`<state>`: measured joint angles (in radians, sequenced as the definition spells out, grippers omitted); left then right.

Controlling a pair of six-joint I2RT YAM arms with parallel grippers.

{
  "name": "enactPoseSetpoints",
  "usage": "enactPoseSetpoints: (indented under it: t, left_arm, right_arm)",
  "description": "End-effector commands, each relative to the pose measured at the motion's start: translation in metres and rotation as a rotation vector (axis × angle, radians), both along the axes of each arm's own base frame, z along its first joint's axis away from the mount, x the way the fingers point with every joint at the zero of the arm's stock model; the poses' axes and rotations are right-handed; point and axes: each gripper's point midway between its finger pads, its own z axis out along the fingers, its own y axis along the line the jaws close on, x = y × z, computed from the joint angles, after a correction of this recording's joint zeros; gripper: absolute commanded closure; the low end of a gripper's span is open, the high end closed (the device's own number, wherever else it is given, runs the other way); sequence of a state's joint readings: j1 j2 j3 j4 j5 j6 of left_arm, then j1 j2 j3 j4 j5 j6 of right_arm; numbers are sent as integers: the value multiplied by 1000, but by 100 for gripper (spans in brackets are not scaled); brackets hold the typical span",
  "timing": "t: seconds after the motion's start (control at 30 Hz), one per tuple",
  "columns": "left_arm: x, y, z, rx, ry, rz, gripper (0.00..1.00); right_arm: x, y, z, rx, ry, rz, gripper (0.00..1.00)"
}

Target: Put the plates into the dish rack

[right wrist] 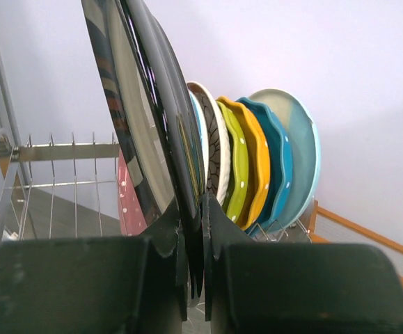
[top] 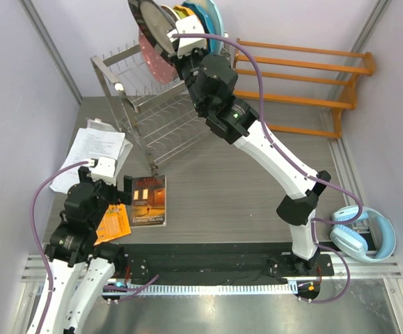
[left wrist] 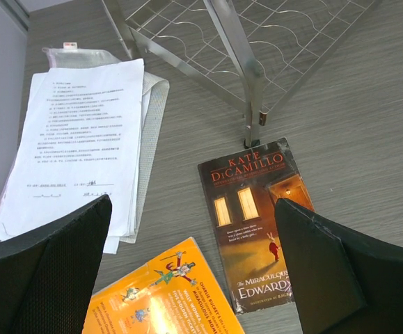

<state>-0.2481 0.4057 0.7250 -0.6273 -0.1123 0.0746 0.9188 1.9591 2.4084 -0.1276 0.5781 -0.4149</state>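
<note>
My right gripper (top: 177, 43) (right wrist: 195, 243) is shut on the lower rim of the dark brown-rimmed plate with a beige centre (top: 149, 21) (right wrist: 135, 125). It holds the plate upright above the steel wire dish rack (top: 138, 104) (right wrist: 62, 149). The pink polka-dotted plate (top: 156, 61) (right wrist: 128, 202) stands in the rack's upper tier, just left of the held plate. The white-rimmed petal-pattern plate (right wrist: 215, 146) stands upright right behind the held plate. The watermelon plate is not clearly visible. My left gripper (top: 114, 184) (left wrist: 194, 271) is open and empty, well above the table.
Yellow-green (right wrist: 236, 160), orange (right wrist: 257, 160) and blue (right wrist: 288, 153) plates stand in a row behind. The orange wooden shelf (top: 305, 76) is at the back right. Papers (left wrist: 83, 139), a dark book (left wrist: 253, 223) and an orange book (left wrist: 159, 292) lie under the left gripper. Headphones (top: 361, 233) lie at the right.
</note>
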Motion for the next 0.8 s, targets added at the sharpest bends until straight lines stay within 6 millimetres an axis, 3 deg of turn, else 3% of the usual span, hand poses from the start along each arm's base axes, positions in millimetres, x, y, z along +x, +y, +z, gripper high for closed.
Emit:
enactPoseSetpoints:
  t: [0.0,0.23,0.43,0.57,0.77]
  left_arm:
    - [9,-4,17,-40,-54,-2,1]
    - [14,-9,12,-48,-52,-17,1]
    - [18,-11,5,-46,-40,-24,1]
    - [20,-11,3,-49,-44,-21,1]
    - [19,-12,-1,-65,-46,-18,1]
  right_arm:
    - [-37,-68,116,402,-239,-57,99]
    - [-27,-54,97,449,-162,-58,99]
    - [-37,-25,76,474,-116,-74,99]
    - [-50,-10,74,468,-122,-71,99]
    - [-48,-5,62,444,-99,-108,99]
